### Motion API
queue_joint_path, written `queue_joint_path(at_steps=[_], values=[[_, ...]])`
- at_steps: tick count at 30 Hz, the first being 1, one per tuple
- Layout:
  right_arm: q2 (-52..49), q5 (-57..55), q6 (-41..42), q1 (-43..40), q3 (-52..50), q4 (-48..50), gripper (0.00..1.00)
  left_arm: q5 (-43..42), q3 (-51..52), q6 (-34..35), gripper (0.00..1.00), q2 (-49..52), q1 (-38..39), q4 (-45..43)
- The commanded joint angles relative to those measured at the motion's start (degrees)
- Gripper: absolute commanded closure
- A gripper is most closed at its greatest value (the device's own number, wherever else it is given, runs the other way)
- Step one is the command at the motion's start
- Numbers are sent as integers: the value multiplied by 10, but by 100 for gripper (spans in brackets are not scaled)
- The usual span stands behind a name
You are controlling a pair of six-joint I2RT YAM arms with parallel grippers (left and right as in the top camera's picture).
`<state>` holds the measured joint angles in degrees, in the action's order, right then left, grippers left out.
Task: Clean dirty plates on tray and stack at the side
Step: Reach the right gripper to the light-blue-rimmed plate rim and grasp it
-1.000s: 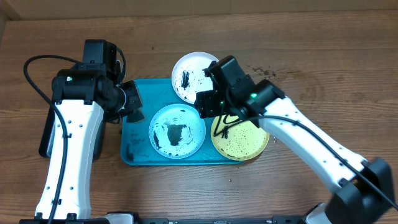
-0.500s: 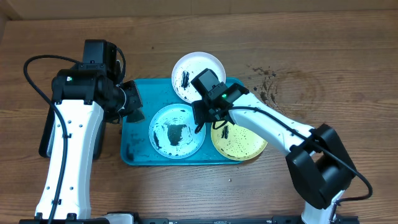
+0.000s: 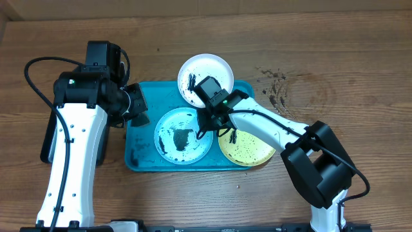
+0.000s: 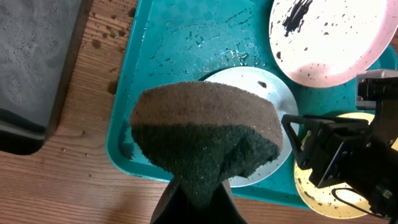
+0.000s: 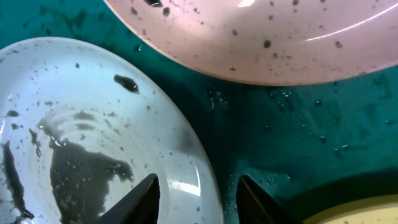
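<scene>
The turquoise tray (image 3: 138, 154) holds three dirty plates: a white one (image 3: 205, 69) at the back, a light blue one (image 3: 183, 136) in the middle, a yellow-green one (image 3: 251, 147) at the right. My right gripper (image 3: 207, 121) is open, its fingers either side of the light blue plate's right rim (image 5: 205, 180). The white plate (image 5: 261, 31) fills the top of the right wrist view. My left gripper (image 3: 136, 111) is shut on a brown-and-green sponge (image 4: 205, 134) and holds it above the tray's left part (image 4: 180, 37).
A black tray with a grey inside (image 4: 31, 56) stands left of the turquoise tray. Dark crumbs (image 3: 277, 87) lie on the wooden table at the right. Water drops wet the tray floor (image 5: 298, 118).
My right gripper has moved down to the light blue plate's right rim. The left arm with the sponge has not moved.
</scene>
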<state>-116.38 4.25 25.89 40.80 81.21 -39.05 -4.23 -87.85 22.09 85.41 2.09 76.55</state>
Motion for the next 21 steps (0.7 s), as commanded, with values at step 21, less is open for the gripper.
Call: queue_joint_path(at_steps=[21], values=[[-26, 33, 47, 31, 3, 16, 96, -51, 65, -7, 96, -4, -1, -38]])
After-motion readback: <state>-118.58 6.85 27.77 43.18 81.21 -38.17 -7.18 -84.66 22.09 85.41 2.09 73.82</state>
